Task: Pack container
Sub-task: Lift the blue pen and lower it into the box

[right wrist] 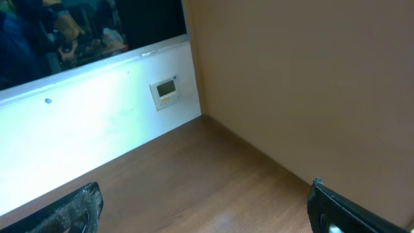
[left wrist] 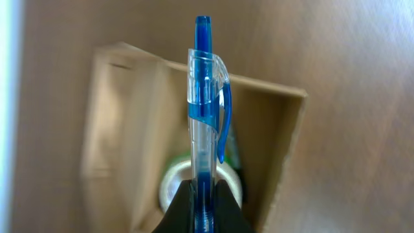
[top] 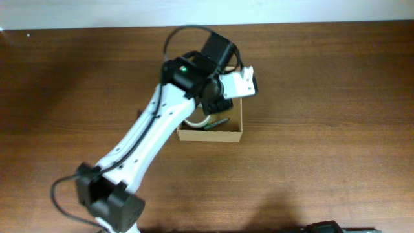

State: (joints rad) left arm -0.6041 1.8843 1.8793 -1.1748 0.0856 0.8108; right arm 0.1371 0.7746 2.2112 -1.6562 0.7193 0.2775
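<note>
- The small tan cardboard box (top: 210, 135) stands near the middle of the brown wooden table (top: 323, 77), directly under the left gripper (left wrist: 206, 211).
- The left gripper is clamped on a clear blue plastic pen (left wrist: 206, 97) and holds it over the box opening.
- The right gripper (right wrist: 207, 213) is spread wide with nothing in it, well apart from the box.
- Inside the box lie a pale tape roll (left wrist: 173, 184) and a dark green pen (top: 217, 122).
- I judge the box to be light, with thin walls that dent easily, and it may slide on the smooth wood.
- I would grip a short end wall at its rim.
- Its mouth faces up, and its long axis runs front-back in the overhead view.
</note>
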